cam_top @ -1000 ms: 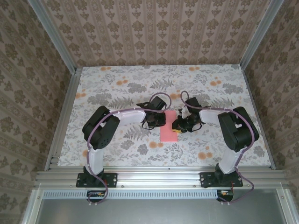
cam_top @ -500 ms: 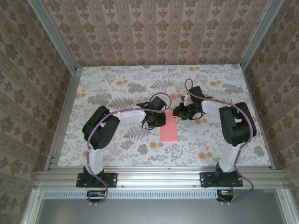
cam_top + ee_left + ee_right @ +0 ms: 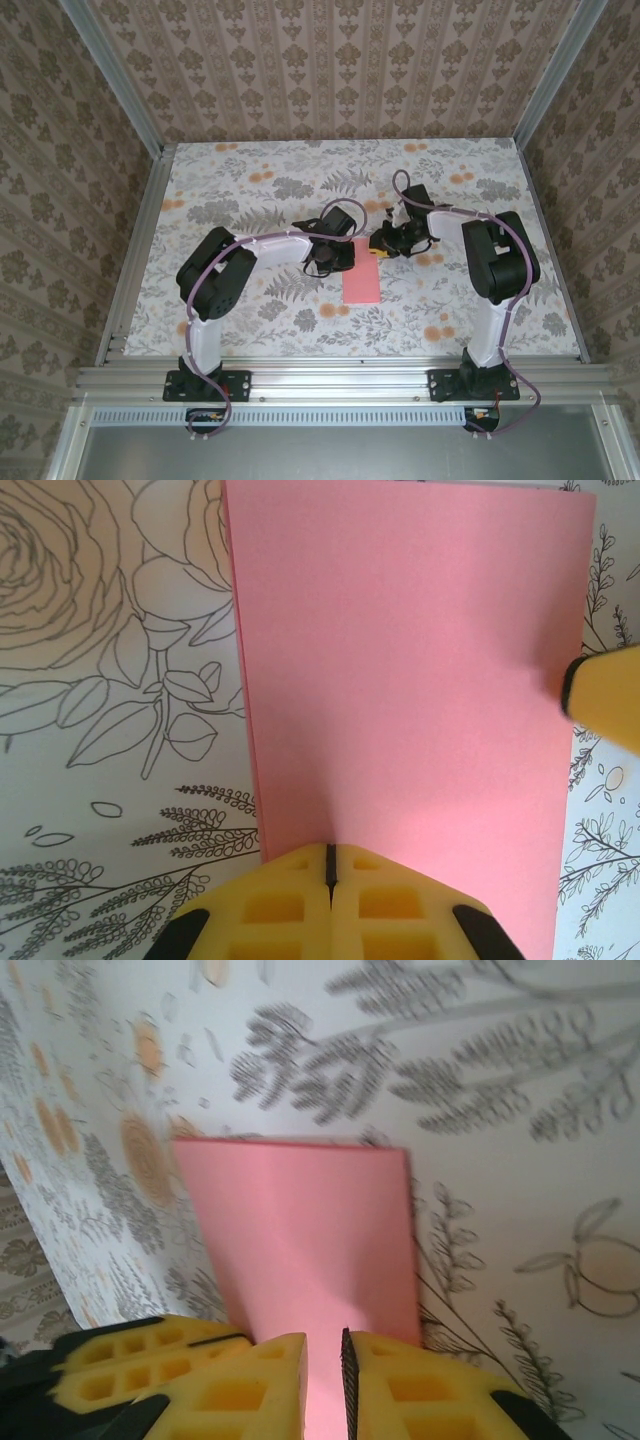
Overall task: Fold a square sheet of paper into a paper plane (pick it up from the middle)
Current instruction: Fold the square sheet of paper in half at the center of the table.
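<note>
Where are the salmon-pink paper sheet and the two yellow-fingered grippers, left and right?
salmon-pink paper sheet [image 3: 362, 282]: top external view, middle of its bare face.
left gripper [image 3: 330, 865]: left wrist view, seam between its yellow fingertips.
right gripper [image 3: 324, 1348]: right wrist view, gap between its yellow fingertips.

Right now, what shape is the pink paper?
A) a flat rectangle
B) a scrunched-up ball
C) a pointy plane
A: the pink paper lies flat on the flowery table as a plain rectangle with straight edges and square corners.
</note>
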You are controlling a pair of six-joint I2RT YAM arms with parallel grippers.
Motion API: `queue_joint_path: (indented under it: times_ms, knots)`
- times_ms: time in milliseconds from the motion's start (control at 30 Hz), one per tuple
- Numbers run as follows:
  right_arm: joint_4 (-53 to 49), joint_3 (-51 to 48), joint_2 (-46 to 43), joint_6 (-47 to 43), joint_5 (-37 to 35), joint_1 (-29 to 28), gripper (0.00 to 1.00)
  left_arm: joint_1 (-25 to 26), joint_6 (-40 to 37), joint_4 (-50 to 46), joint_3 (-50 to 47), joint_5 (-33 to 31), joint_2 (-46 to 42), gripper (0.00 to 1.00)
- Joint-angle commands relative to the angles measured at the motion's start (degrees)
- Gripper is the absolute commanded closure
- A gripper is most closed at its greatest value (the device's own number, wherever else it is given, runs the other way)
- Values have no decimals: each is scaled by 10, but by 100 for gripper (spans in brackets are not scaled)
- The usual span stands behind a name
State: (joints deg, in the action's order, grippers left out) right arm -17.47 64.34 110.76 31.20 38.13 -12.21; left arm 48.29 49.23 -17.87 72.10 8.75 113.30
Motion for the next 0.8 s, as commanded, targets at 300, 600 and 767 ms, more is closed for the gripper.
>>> queue_joint_path:
  times_ms: [300, 600, 767]
  knots:
    - [-10, 53, 56, -4, -7, 5, 81, 5, -12, -63, -8, -12, 13, 100]
    - [-12, 63, 54, 0, 1, 8, 81, 5, -15, -66, -8, -11, 14, 100]
    - [-28, 90, 52, -7, -3, 11, 81, 5, -17, -70, -7, -12, 17, 100]
